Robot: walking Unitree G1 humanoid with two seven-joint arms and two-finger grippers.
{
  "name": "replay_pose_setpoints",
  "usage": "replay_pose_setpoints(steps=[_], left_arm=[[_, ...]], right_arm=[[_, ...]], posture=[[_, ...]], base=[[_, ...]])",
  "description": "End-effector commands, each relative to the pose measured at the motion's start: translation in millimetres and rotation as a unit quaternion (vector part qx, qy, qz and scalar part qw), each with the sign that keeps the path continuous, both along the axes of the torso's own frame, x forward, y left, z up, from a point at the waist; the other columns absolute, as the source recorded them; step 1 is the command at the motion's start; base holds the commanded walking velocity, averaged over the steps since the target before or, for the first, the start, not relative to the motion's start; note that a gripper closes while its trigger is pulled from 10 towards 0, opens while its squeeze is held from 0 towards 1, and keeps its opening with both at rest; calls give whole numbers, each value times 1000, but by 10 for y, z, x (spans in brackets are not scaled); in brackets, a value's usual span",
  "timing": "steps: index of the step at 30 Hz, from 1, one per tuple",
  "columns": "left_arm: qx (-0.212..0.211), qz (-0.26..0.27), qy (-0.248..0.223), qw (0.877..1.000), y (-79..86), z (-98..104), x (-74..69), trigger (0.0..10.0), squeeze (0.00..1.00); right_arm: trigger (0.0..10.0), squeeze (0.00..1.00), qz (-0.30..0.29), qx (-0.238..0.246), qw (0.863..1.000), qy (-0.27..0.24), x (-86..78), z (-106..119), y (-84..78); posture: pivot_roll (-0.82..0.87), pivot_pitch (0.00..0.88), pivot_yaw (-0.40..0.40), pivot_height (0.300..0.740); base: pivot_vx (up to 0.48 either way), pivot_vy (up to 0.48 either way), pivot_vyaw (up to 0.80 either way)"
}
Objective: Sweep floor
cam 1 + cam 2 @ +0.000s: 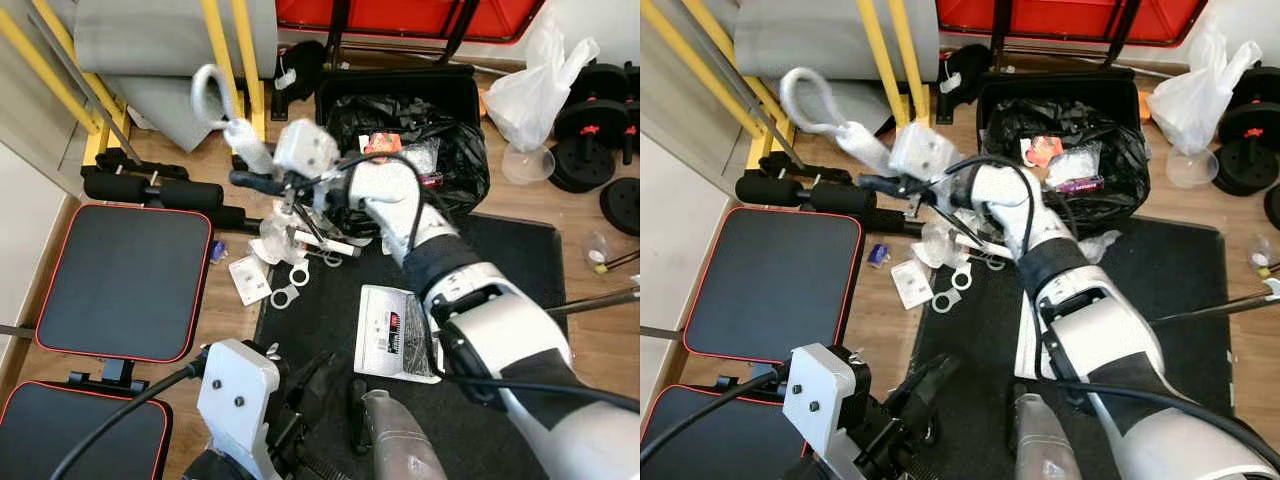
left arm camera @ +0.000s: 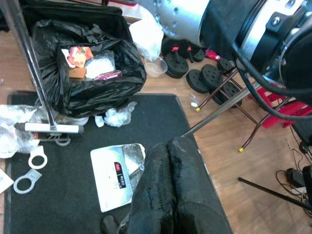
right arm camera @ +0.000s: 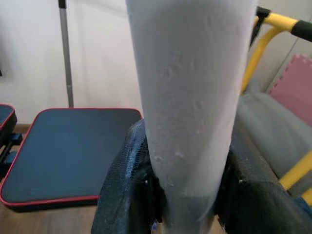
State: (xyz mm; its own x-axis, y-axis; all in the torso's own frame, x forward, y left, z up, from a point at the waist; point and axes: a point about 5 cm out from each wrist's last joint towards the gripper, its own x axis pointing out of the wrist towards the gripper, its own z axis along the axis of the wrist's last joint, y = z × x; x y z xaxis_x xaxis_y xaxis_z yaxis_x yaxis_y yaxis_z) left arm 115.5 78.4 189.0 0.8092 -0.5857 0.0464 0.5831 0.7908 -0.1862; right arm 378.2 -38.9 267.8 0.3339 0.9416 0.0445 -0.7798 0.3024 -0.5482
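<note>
**Broom clamped in the right gripper, litter under its head**

Head views – the right gripper (image 1: 262,182) clamps the grey broom handle (image 1: 232,128), which slants down to the broom head (image 1: 965,240) among scraps (image 1: 945,285) beside the bin bag (image 1: 440,150).

Left wrist – left gripper (image 2: 168,161) pressed together, over the mat (image 2: 63,195).

Right wrist – fingers (image 3: 124,185) squeeze the handle

Bare black mat (image 1: 330,330) lies open between the white packet (image 1: 392,333) and the plastic rings (image 1: 291,285). Ahead, the black bin bag (image 1: 455,150) blocks the way. The padded bench (image 1: 125,280) and black foam rollers (image 1: 160,190) hem the left; dumbbell plates (image 1: 590,140) crowd the right wall.
</note>
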Motion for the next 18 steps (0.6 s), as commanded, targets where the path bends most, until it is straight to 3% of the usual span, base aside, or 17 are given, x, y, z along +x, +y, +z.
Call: replay_pose_setpoints(steps=[1,4,5,8,18], left_arm=[[1,-6,13,1000,-2,-20,-24,10000,0],[3,-5,13,1000,2,-17,-11,10000,0],[7,-4,13,1000,11,-14,5,10000,0],[8,-3,13,1000,17,-13,16,10000,0],[15,-2,13,1000,38,-8,55,10000,0]], right_arm=[[10000,0,29,5,996,80,-6,-168,-8],[10000,0,67,-3,992,111,-33,-150,-36],[10000,0,124,-27,982,143,-96,-112,-121],[10000,0,153,-47,975,157,-134,-78,-205],[10000,0,179,-101,964,171,-169,47,-469]], posture=[[63,408,-59,740],[57,401,-59,740],[51,395,-60,740],[45,387,-59,740],[31,365,-52,740]], base=[[0,0,0],[0,0,0],[0,0,0],[0,0,0],[0,0,0]])
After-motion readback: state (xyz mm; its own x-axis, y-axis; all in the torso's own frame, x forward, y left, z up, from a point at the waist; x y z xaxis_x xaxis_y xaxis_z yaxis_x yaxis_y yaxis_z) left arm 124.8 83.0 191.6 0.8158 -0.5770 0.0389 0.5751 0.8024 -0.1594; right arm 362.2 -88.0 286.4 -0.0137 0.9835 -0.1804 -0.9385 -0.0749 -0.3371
